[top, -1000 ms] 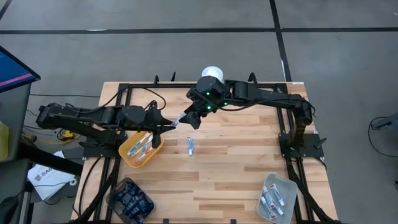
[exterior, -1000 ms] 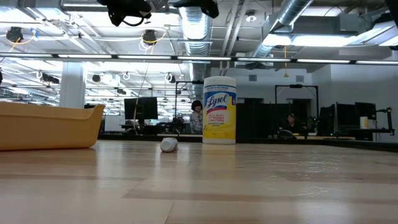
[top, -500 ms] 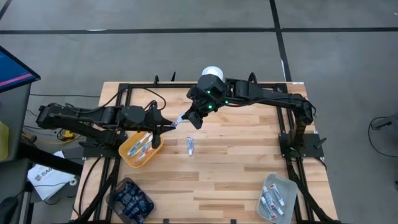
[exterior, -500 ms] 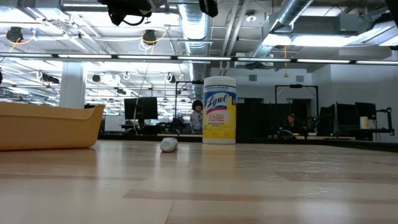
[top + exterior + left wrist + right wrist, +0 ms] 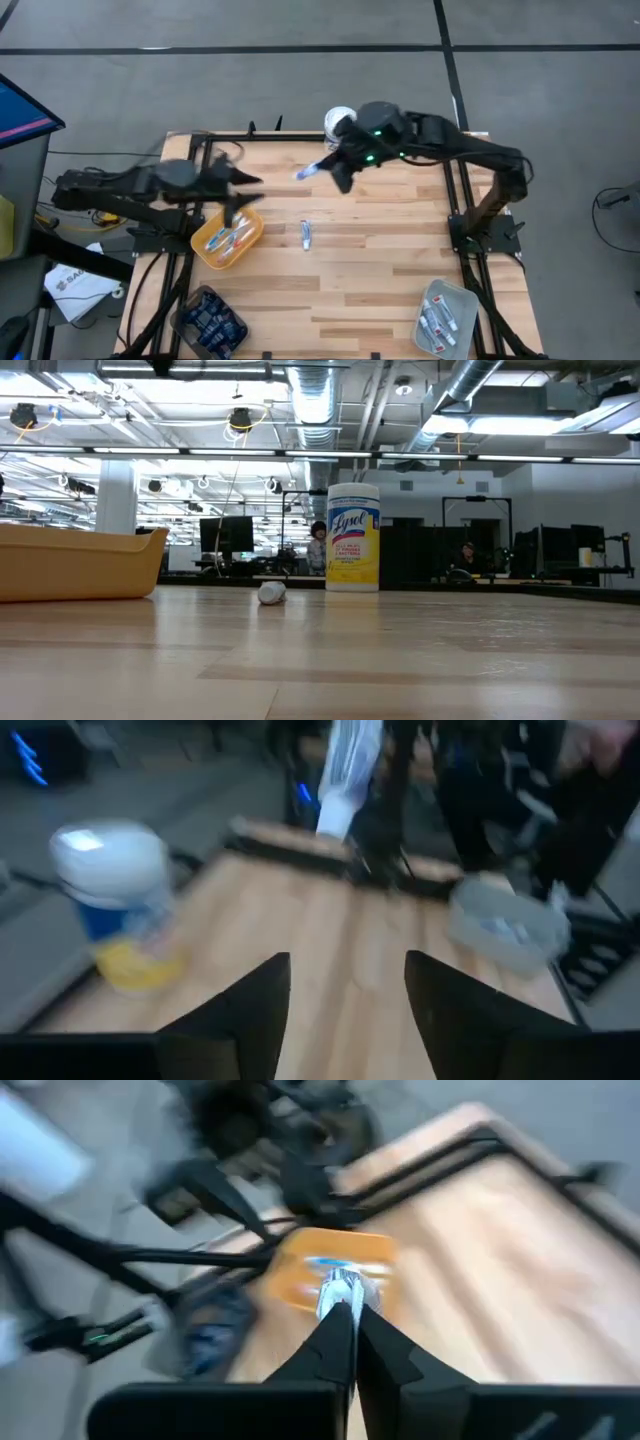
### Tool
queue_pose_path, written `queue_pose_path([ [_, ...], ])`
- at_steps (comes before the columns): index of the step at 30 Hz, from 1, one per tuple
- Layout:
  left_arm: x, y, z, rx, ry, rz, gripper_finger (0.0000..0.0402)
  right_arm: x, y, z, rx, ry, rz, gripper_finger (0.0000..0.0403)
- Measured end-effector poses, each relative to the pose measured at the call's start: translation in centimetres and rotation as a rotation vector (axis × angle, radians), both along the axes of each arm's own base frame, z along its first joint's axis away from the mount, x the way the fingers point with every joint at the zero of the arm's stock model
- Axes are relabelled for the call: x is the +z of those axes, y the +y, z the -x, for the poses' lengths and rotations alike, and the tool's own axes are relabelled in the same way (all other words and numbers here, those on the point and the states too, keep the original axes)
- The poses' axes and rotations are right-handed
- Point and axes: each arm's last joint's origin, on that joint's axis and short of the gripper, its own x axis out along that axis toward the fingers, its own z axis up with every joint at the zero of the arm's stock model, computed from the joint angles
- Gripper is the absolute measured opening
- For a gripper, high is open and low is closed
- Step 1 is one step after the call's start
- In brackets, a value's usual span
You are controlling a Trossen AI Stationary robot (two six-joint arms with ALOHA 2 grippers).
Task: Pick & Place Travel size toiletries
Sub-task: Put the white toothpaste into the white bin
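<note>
While the right gripper (image 5: 325,168) hangs above the far middle of the tabletop (image 5: 380,270), its fingers are clamped on a small white-and-blue tube (image 5: 307,173), which juts out to the left of them, clear of the wood. Just behind it stands the yellow canister (image 5: 338,119) with a white lid. Over at the left, the left gripper (image 5: 240,192) sits above the yellow tray (image 5: 203,254) with its fingers spread and nothing between them. Several tubes and toothbrushes (image 5: 228,237) lie in that tray. Another small tube (image 5: 306,234) lies alone on the wood near the middle, a grey tray (image 5: 458,300) of tubes sits at the near right, and a dark bin (image 5: 209,321) at the near left
</note>
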Motion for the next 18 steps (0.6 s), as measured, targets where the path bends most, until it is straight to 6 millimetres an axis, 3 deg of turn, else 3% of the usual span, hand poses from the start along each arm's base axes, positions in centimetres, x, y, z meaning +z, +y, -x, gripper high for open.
queue_pose_path([
  [3, 1.2, 0.5, 3.8, 0.075, -0.069, -0.071, 0.0165, 1.0, 0.5, 2.7, -0.076, 0.055, 0.069, 0.0],
  [6, 1.9, 0.8, 7.5, 0.118, -0.136, -0.106, 0.0093, 1.9, 1.8, 6.0, -0.115, 0.127, 0.116, 0.0],
  [9, 1.6, 1.0, 10.2, 0.119, -0.2, -0.11, 0.0017, 1.5, 3.1, 9.1, -0.162, 0.263, 0.115, 0.0],
  [14, -0.7, 1.4, 13.2, 0.13, -0.28, -0.096, 0.0002, -0.9, 5.4, 12.7, -0.256, 0.443, 0.018, 0.0],
  [18, -3.5, 1.4, 13.8, 0.138, -0.302, -0.048, 0.0001, -4.3, 8.1, 14.4, -0.29, 0.526, -0.097, 0.0],
])
